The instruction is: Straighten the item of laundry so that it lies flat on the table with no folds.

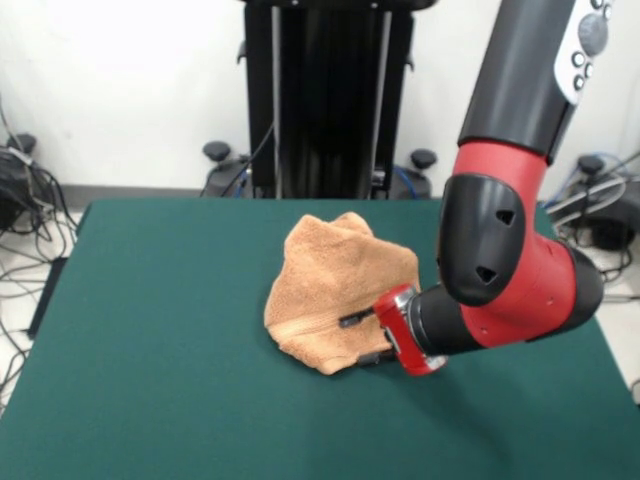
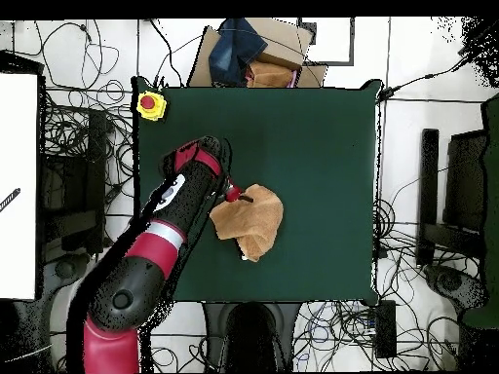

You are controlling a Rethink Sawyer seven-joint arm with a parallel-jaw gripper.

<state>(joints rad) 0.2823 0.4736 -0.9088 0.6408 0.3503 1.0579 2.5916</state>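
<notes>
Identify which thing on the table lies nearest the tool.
The peach towel, right at the tool mid-table; the yellow button box sits off at a corner.

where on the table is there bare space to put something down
Bare green table lies open between the towel and the table edges away from the arm, and along the whole edge nearest the front camera. It is crowded where the end effector meets the towel.

towel (image 2: 251, 218): crumpled heap, mid table (image 2: 312, 136)
gripper (image 2: 237, 198): touching towel's edge
yellow box (image 2: 150, 105): table corner
</notes>
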